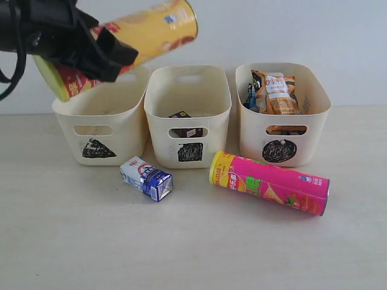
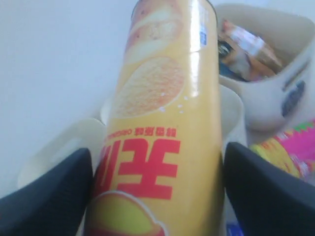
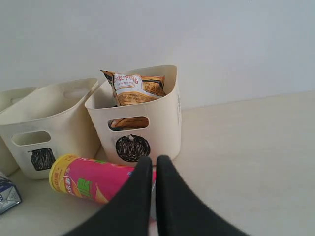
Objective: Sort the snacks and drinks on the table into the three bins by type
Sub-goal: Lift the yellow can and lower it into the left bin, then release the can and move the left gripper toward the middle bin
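My left gripper [image 1: 91, 57] is shut on the yellow chip tube [image 1: 145, 33], holding it tilted in the air above the triangle bin [image 1: 103, 124]; the left wrist view shows the tube [image 2: 162, 123] pressed between both fingers [image 2: 49, 196]. The pink chip tube [image 1: 269, 183] lies on the table before the circle bin [image 1: 281, 115], which holds orange-brown and blue snack bags [image 1: 275, 93]. A white-blue drink carton [image 1: 146, 177] lies in front of the square bin [image 1: 188, 115], where a dark carton [image 1: 184, 124] sits. My right gripper [image 3: 153, 164] is shut and empty above the pink tube [image 3: 88, 182].
A plain wall stands behind the three bins. Bare tabletop [image 1: 193, 254] stretches in front of the carton and pink tube, and to the right of the circle bin [image 3: 142, 118].
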Robot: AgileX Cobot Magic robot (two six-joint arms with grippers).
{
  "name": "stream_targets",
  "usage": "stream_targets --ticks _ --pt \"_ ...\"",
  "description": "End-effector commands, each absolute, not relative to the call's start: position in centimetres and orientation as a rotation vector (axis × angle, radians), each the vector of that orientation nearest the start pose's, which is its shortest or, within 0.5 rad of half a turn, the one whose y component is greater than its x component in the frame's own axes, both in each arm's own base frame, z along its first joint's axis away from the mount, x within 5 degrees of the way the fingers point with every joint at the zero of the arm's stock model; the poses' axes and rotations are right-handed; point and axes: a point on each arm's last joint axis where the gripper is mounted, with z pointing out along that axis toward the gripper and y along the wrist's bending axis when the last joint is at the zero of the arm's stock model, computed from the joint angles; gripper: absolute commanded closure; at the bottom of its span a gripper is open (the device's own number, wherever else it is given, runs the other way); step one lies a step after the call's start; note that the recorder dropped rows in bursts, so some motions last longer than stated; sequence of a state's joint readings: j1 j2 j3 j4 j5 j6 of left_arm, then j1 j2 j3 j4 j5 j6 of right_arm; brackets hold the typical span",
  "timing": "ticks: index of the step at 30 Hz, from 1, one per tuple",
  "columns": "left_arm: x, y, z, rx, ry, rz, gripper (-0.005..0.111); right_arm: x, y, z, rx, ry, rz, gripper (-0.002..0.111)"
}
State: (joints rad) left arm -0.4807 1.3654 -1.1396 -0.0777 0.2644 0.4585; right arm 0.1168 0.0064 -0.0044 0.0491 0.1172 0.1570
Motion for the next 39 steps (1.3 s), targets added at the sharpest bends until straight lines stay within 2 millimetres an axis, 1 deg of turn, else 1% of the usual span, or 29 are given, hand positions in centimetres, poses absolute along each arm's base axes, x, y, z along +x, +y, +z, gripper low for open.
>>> stream_targets --ticks 1,6,12,14,15,21,22,23,25,26,27,28,29,30,32,34,35,36,39 --pt "29.9 -13.2 36.8 0.611 1.702 -0.106 0.103 5.6 0.7 20.3 0.071 1.605 0.249 0.108" --pt "32.9 -11.7 35.3 0.457 1.682 -0.104 0.103 5.6 0.7 20.3 0.071 1.605 0.249 0.108" --pt "36.5 -10.3 32.4 0.266 1.648 -0.138 0.103 5.6 0.7 20.3 0.071 1.605 0.249 0.108" --pt "37.7 -9.8 31.1 0.202 1.634 -0.139 0.103 5.6 0.7 20.3 0.071 1.605 0.249 0.108" --pt "38.7 -9.7 29.8 0.181 1.627 -0.129 0.103 5.6 0.7 20.3 0.071 1.605 0.249 0.108" --pt "40.6 -10.0 26.0 0.16 1.61 -0.109 0.103 5.6 0.7 20.3 0.07 1.598 0.249 0.108" --pt "40.9 -10.0 25.4 0.142 1.618 -0.109 0.103 5.6 0.7 20.3 0.07 1.598 0.249 0.108" --pt "41.5 -9.7 24.2 0.095 1.639 -0.109 0.103 5.6 0.7 20.3 0.07 1.598 0.249 0.108" --pt "42.4 -9.7 22.9 0.074 1.696 -0.114 0.102 5.6 0.7 20.3 0.07 1.598 0.249 0.108" --pt "43.1 -10.0 22.2 0.083 1.74 -0.121 0.096 5.6 0.7 20.3 0.07 1.598 0.249 0.108" --pt "43.5 -10.1 22.0 0.087 1.761 -0.125 0.09 5.6 0.7 20.3 0.07 1.598 0.249 0.108" --pt "44.0 -10.3 21.6 0.093 1.786 -0.131 0.082 5.6 0.7 20.3 0.07 1.598 0.249 0.108" --pt "44.3 -10.4 21.3 0.096 1.807 -0.135 0.071 5.6 0.7 20.3 0.07 1.598 0.249 0.108" --pt "44.5 -10.5 21.3 0.089 1.816 -0.14 0.058 5.6 0.7 20.3 0.07 1.598 0.249 0.108" --pt "44.9 -10.7 21.2 0.094 1.843 -0.149 0.039 5.6 0.7 20.3 0.07 1.598 0.249 0.108" --pt "45.0 -10.9 21.5 0.104 1.878 -0.162 0.028 5.6 0.7 20.3 0.07 1.598 0.249 0.108" --pt "45.0 -10.9 21.7 0.108 1.892 -0.167 0.026 5.6 0.7 20.3 0.07 1.598 0.249 0.108" --pt "45.1 -11.0 22.2 0.115 1.908 -0.177 0.024 5.6 0.7 20.3 0.07 1.598 0.249 0.108" --pt "44.9 -11.3 23.6 0.132 1.945 -0.199 0.024 5.6 0.7 20.3 0.07 1.598 0.249 0.108"
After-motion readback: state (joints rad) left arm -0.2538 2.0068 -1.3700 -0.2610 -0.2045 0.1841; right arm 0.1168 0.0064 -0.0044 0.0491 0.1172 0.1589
